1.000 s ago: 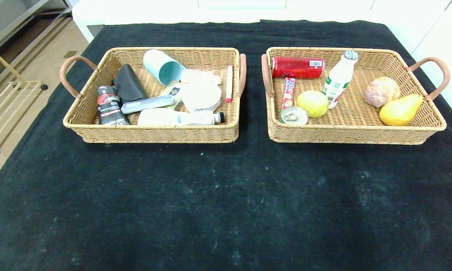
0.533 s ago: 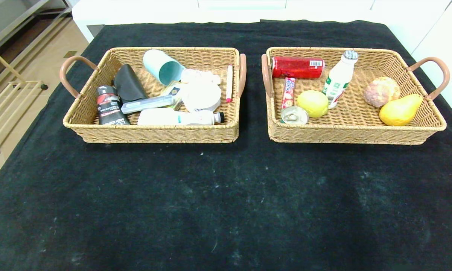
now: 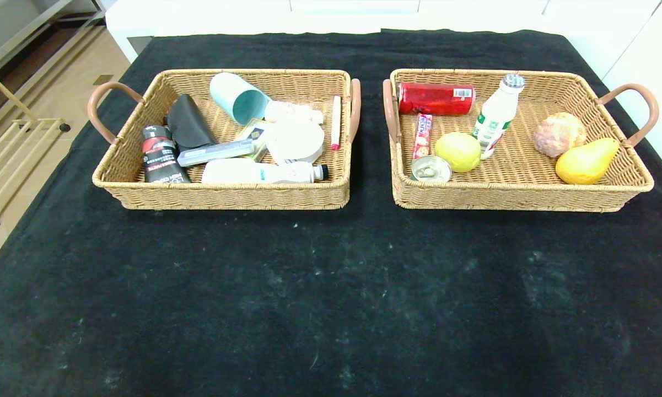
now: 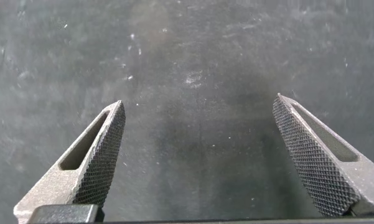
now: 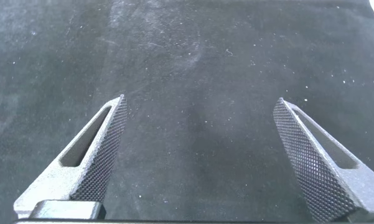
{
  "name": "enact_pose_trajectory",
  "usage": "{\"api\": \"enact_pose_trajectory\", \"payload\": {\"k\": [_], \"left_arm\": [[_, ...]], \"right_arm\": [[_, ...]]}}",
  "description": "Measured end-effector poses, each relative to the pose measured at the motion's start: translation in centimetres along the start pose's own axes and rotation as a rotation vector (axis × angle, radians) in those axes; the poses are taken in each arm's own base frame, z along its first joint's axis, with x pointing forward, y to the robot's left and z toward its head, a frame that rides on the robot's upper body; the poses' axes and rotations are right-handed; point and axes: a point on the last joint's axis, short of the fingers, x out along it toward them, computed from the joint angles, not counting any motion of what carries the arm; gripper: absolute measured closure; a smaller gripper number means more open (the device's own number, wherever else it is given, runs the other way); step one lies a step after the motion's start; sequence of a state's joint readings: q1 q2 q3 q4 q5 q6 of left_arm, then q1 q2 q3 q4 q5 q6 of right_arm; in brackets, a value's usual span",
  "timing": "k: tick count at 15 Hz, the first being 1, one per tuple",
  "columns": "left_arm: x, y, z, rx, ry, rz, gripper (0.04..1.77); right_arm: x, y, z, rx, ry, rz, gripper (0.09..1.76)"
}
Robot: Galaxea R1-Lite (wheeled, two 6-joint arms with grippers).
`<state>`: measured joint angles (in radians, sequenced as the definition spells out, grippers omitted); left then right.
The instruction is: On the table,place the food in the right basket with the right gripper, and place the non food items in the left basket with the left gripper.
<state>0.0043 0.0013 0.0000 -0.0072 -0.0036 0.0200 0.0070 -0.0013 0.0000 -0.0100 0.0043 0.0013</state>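
Observation:
The right basket (image 3: 529, 194) holds the food: a white milk bottle (image 3: 496, 117), a pull-tab tin (image 3: 431, 169) and a yellow lemon (image 3: 458, 151). In the left basket (image 3: 226, 196) lie the non food items: a white bottle with a black cap, a marker with pink ends (image 3: 335, 122) and a clear slim case (image 3: 215, 153). Neither arm shows in the head view. My left gripper (image 4: 199, 106) stands open over bare black cloth, nothing between its fingers. My right gripper (image 5: 200, 102) is likewise open over bare cloth.
The right basket also carries a red can (image 3: 435, 98), a red snack stick (image 3: 422, 135), a bread roll (image 3: 559, 134) and a pear (image 3: 587, 161). A teal cup (image 3: 238, 98), black pouch (image 3: 188, 122) and black tube (image 3: 160, 154) lie in the left basket. Black cloth covers the table (image 3: 331, 286).

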Motion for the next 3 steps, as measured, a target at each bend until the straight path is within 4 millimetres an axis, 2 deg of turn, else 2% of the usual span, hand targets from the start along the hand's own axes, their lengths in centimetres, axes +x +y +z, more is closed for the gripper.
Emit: {"api": "enact_pose_trajectory", "payload": {"k": [3], "left_arm": [[0.00, 0.01, 0.03, -0.009, -0.003, 0.003, 0.09]], "right_arm": [[0.00, 0.00, 0.00, 0.000, 0.000, 0.000, 0.14]]}}
